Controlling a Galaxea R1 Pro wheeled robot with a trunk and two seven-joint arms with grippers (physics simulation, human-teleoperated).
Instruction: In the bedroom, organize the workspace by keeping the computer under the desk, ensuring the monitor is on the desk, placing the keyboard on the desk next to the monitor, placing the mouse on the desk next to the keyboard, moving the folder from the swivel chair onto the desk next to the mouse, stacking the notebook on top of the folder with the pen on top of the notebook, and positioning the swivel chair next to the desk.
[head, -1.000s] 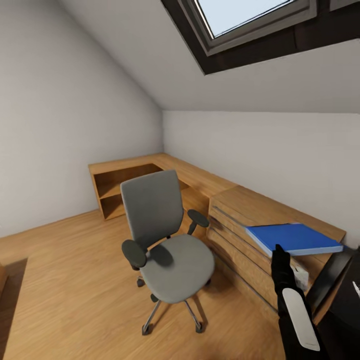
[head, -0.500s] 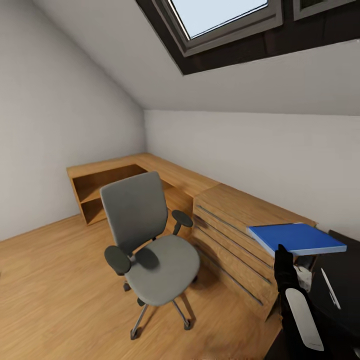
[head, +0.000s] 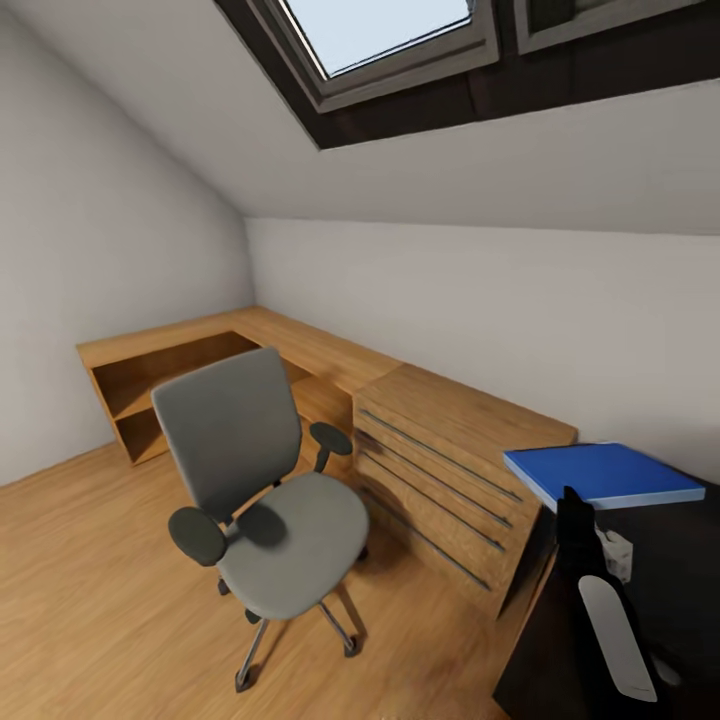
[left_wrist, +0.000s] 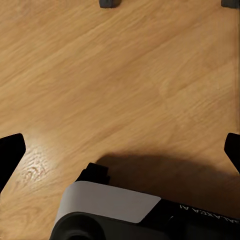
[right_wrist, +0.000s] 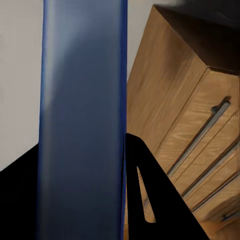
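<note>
The bright blue folder (head: 603, 474) hangs level at the right of the head view, over the near end of the glossy black desk (head: 690, 610). My right gripper (head: 572, 506) is shut on its near edge from below. In the right wrist view the folder (right_wrist: 82, 125) runs as a blue strip between the black fingers (right_wrist: 145, 200). The swivel chair (head: 262, 480) stands on the wood floor at centre left, its grey seat bare, turned towards the desk. My left gripper (left_wrist: 120, 155) is open, its fingertips wide apart above the floor.
Low light-wood cabinets (head: 300, 350) run along the far walls, and a wooden drawer unit (head: 450, 480) sits between chair and desk. A skylight (head: 380, 30) is set in the sloped ceiling. Wood floor (head: 90, 590) spreads at the left.
The whole head view has shifted left as the camera turned right; more of the black desk shows. The folder stays in my right gripper.
</note>
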